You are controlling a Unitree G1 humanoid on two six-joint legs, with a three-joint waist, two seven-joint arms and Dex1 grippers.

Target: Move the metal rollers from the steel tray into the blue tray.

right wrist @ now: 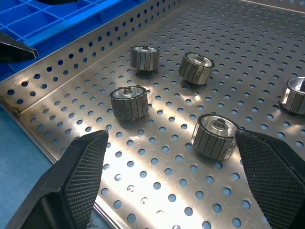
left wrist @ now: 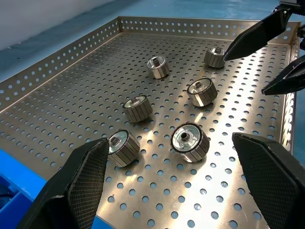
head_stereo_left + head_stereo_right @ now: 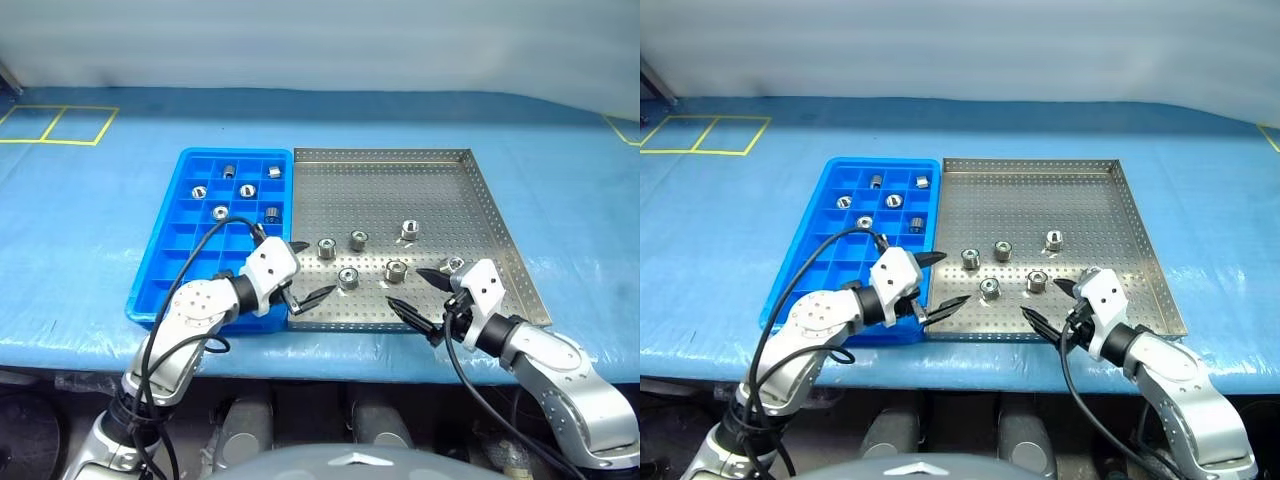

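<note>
Both grippers – left (image 3: 303, 272), right (image 3: 418, 291) – spread wide, gripping nothing, over steel tray (image 3: 400, 170) near edge; six ribbed shiny rollers (image 2: 190, 141) lying loose there, six more in blue tray (image 3: 160, 270) – seen from head views

Both grippers' fingers (image 3: 318, 294) spread wide
</note>
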